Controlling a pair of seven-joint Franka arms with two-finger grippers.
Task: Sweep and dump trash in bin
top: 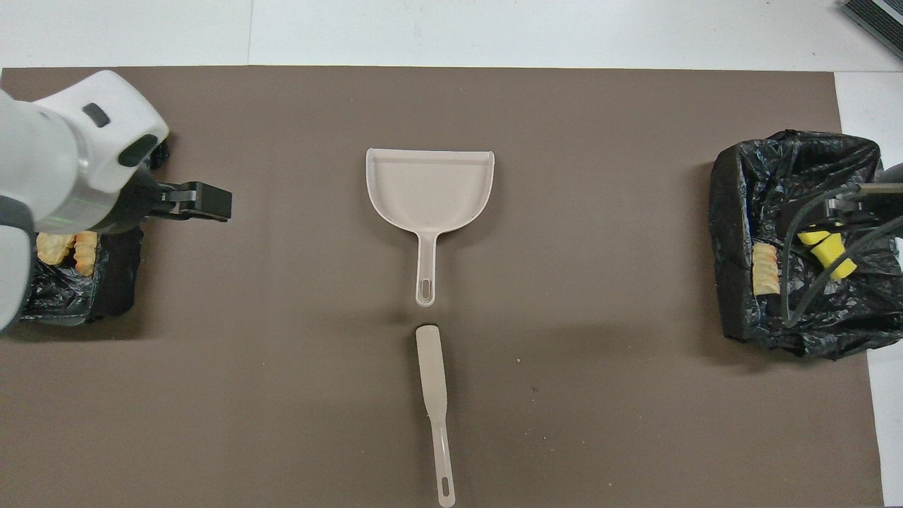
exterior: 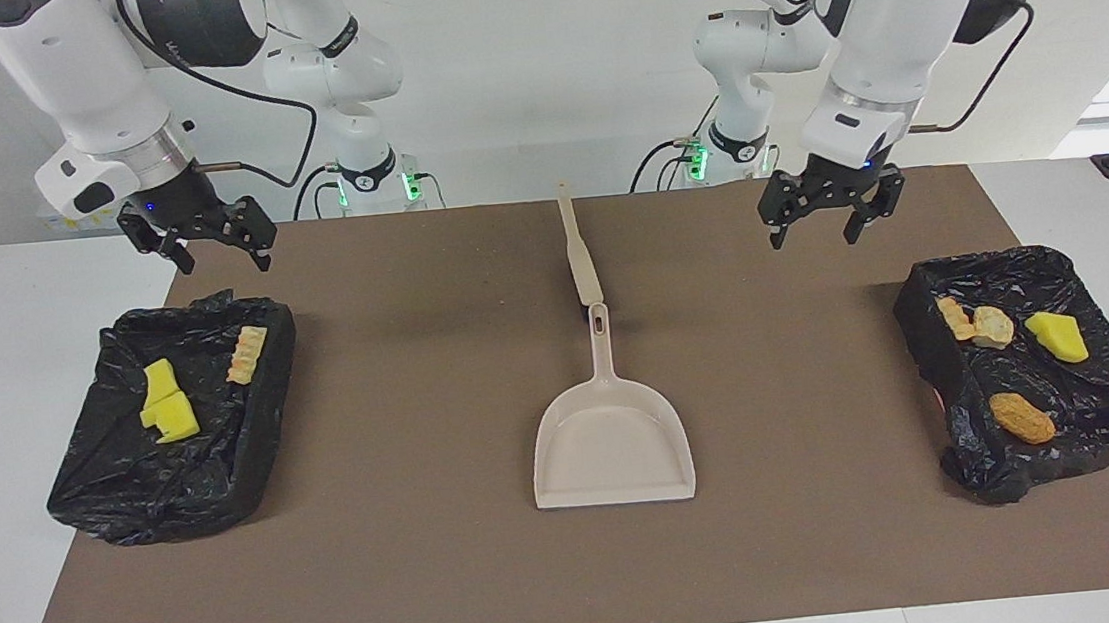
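Note:
All the trash lies in two black-bagged bins. The bin [exterior: 129, 499] at the right arm's end holds a yellow sponge [exterior: 169, 410] and a pastry [exterior: 245, 354]. The bin [exterior: 1106, 414] at the left arm's end holds pastries [exterior: 977, 325], a yellow sponge [exterior: 1056, 335] and a golden roll [exterior: 1023, 417]. My left gripper [exterior: 814, 234] hangs open and empty over the mat by that bin, also seen as the left gripper [top: 204, 201] from above. Above the edge of the other bin, my right gripper [exterior: 224, 260] waits open and empty.
A beige dustpan [exterior: 613, 447] lies at the middle of the brown mat [exterior: 416, 564], its handle toward the robots. The beige brush [exterior: 578, 254] lies in line with it, nearer to the robots. From above, dustpan [top: 429, 187] and brush [top: 433, 395] lie apart.

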